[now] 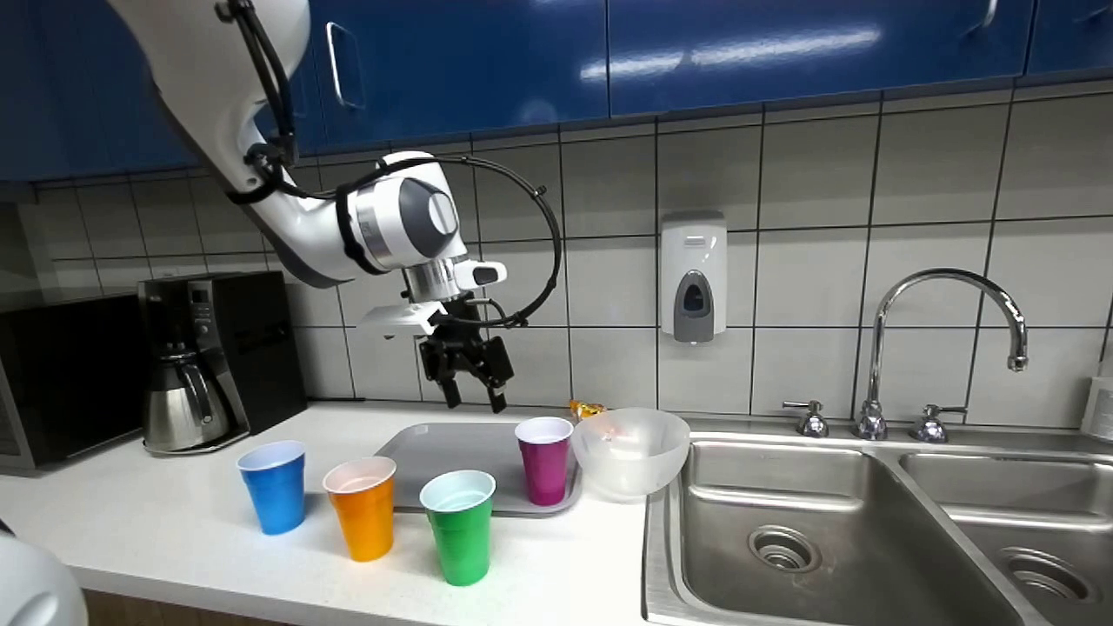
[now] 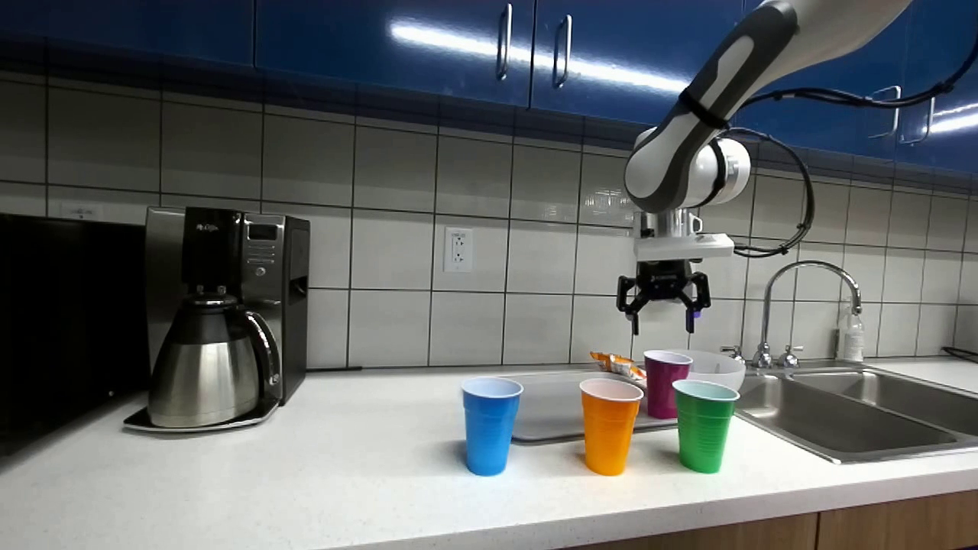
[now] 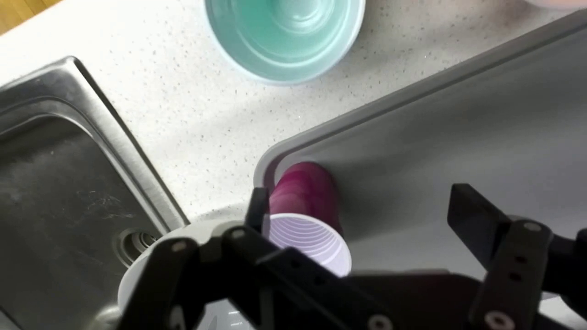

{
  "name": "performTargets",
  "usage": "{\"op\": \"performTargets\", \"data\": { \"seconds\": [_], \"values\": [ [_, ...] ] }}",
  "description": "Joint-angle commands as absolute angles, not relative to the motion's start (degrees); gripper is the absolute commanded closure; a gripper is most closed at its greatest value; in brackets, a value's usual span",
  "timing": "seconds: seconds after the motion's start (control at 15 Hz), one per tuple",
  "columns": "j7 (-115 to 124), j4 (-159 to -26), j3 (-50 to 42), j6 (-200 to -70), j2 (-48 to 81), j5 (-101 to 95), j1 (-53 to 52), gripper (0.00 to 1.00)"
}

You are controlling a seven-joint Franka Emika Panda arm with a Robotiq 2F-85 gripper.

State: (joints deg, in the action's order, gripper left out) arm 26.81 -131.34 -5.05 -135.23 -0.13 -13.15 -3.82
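My gripper (image 1: pixel 475 402) is open and empty, pointing down above the grey tray (image 1: pixel 435 452); it also shows in an exterior view (image 2: pixel 662 327) and in the wrist view (image 3: pixel 360 206). A purple cup (image 1: pixel 545 469) with a white inside stands upright on the tray's corner and is nearest below the gripper. In the wrist view the purple cup (image 3: pixel 305 192) shows between the fingers, partly covered by one. A green cup (image 2: pixel 703 431), an orange cup (image 2: pixel 609 431) and a blue cup (image 2: pixel 489 428) stand upright on the counter in front of the tray.
A translucent bowl (image 1: pixel 635 461) stands between the tray and the steel sink (image 1: pixel 783 487) with its faucet (image 1: pixel 878 348). An orange wrapper (image 2: pixel 615 364) lies behind the purple cup. A coffee maker (image 2: pixel 221 328) stands at the counter's far end. Blue cabinets (image 1: pixel 469 61) hang above.
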Motion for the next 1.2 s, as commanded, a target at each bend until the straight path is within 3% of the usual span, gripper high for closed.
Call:
{"op": "performTargets", "data": {
  "seconds": [0.0,0.47,1.13],
  "values": [
    [24.5,-137.8,-2.8,-132.7,-7.6,-11.2,-2.4,0.00],
    [26.4,-144.6,-0.7,-133.4,-12.1,-10.4,-1.3,0.00],
    [37.6,-146.1,0.5,-139.1,-8.2,-11.7,1.5,0.00]
  ]
}}
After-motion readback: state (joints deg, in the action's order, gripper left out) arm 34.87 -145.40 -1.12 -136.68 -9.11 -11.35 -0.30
